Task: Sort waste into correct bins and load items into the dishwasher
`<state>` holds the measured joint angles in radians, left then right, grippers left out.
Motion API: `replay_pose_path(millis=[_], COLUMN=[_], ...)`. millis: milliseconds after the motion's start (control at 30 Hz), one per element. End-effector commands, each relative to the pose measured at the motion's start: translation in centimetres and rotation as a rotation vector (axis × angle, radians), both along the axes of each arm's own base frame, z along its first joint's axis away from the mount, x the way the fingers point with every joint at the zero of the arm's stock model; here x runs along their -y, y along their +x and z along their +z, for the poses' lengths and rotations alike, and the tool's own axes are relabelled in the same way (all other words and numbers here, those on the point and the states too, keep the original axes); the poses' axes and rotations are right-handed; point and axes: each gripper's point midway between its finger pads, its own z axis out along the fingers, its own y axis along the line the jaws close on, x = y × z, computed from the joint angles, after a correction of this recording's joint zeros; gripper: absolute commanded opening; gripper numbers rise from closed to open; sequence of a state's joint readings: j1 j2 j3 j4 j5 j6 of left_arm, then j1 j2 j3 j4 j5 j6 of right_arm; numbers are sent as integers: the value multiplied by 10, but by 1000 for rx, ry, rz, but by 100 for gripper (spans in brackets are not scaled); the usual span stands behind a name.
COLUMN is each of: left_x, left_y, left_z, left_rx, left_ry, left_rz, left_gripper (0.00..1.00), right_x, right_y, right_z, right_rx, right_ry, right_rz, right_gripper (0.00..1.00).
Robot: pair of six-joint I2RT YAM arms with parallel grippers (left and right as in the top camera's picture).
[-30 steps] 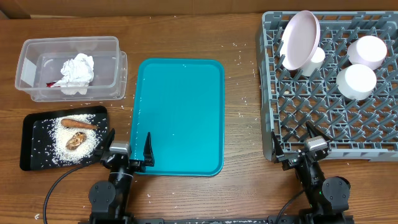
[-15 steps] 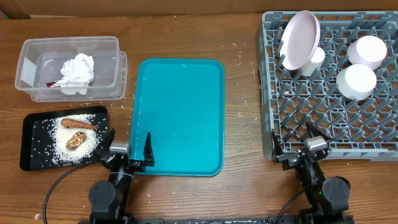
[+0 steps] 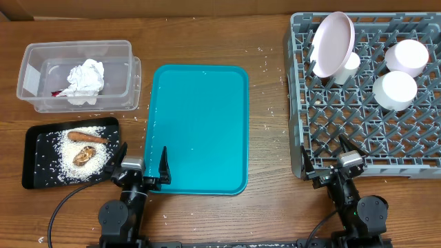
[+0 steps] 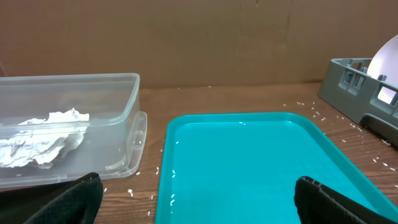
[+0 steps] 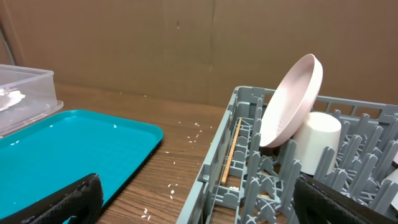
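The clear tub (image 3: pixel 76 76) at the far left holds a crumpled white tissue (image 3: pixel 84 80) and a bit of red wrapper (image 3: pixel 56 93). The black tray (image 3: pixel 38 165) holds rice (image 3: pixel 77 153), a carrot piece (image 3: pixel 88 137) and a brown lump (image 3: pixel 83 157). The grey rack (image 3: pixel 372 96) holds a plate (image 3: pixel 332 43), a cup (image 3: pixel 350 67), two bowls (image 3: pixel 406 56) and chopsticks (image 5: pixel 231 152). My left gripper (image 3: pixel 142 169) is open and empty at the near edge of the teal tray (image 3: pixel 200 127). My right gripper (image 3: pixel 331 165) is open and empty at the rack's front left corner.
Loose rice grains lie scattered on the wooden table (image 3: pixel 272 110) between the teal tray and the rack, and near the tub (image 4: pixel 134 190). The tub and tissue also show in the left wrist view (image 4: pixel 43 140). A cardboard wall stands behind the table.
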<state>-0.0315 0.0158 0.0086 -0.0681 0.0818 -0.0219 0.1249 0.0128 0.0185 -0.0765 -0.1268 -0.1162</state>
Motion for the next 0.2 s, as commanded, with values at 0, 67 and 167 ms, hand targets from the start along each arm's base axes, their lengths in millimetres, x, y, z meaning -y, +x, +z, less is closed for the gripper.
replay_pose_path(millis=[0,67,167], left_x=[-2,-2,-2], left_y=[0,0,0], left_z=[-1,-1,-1], left_rx=[4,4,4], left_ry=[20,20,20], left_rz=[9,8,8], left_gripper=[100,100,100], right_x=[0,0,0], right_y=[0,0,0], right_z=[-2,-2,-2], right_rx=[3,3,3], right_ry=[1,1,1], right_rz=[3,3,2], right_gripper=[100,100,100])
